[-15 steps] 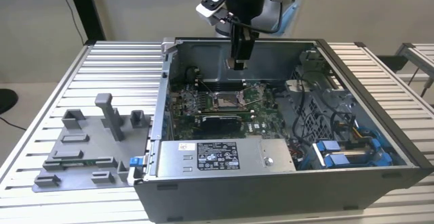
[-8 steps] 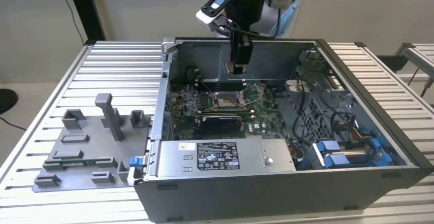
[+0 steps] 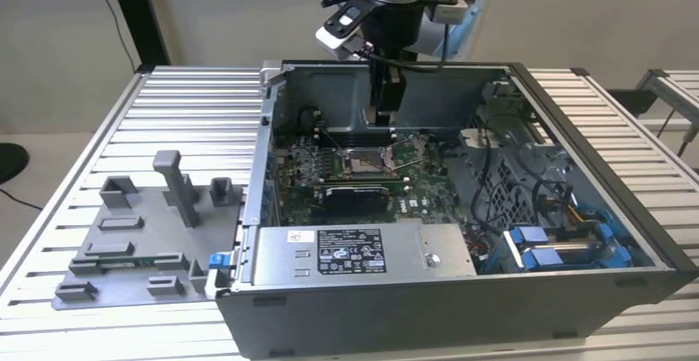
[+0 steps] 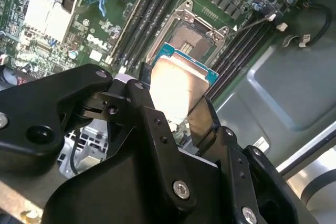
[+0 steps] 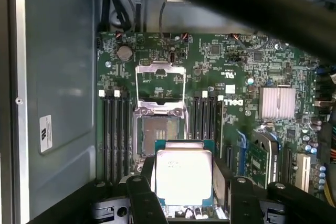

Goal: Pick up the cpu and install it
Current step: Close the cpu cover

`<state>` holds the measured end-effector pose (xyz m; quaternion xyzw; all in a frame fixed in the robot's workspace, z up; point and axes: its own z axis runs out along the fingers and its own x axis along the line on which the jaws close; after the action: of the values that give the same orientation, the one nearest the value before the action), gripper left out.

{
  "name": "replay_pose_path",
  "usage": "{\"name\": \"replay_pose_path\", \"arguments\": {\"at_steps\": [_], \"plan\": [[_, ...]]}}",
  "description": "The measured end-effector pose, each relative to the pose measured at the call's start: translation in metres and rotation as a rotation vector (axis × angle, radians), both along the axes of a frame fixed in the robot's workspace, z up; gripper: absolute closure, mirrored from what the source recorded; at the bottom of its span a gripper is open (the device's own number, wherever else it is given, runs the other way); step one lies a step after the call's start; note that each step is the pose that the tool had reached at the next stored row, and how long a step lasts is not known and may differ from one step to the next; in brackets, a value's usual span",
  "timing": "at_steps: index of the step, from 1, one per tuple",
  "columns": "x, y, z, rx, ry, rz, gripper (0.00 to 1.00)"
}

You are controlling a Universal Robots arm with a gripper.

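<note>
Where black jaws clamp, the square cpu (image 5: pixel 184 177) gleams

counter (image 3: pixel 186 107): silver metal slats running left-right, spanning the frame | centre to right: open grey computer case (image 3: pixel 437 312) sits directly on the slats, open side up, its front wall toward the lower edge | lower left: flat grey fixture plate (image 3: pixel 153 238) lies on the slats just beside the case, with upright grey blocks and a post
</note>
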<state>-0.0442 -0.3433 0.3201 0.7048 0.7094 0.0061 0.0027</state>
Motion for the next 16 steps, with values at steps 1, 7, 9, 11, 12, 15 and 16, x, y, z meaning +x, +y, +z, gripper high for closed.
{"name": "replay_pose_path", "arguments": {"at_steps": [1,7,9,11,12,15,16], "plan": [[0.0000,0.0001,-0.0010,0.0003,-0.0001,0.000,1.00],[0.0000,0.0001,-0.0016,0.0003,0.0000,0.000,1.00],[0.0000,0.0001,-0.0016,0.0003,0.0000,0.000,1.00],[0.0000,0.0001,-0.0017,0.0002,0.0001,0.000,1.00],[0.0000,0.0002,-0.0021,0.0006,-0.0002,0.000,1.00],[-0.0001,0.0007,-0.0030,0.0004,-0.0005,0.000,1.00],[-0.0001,0.0010,-0.0034,0.0004,-0.0006,0.000,1.00]]}}
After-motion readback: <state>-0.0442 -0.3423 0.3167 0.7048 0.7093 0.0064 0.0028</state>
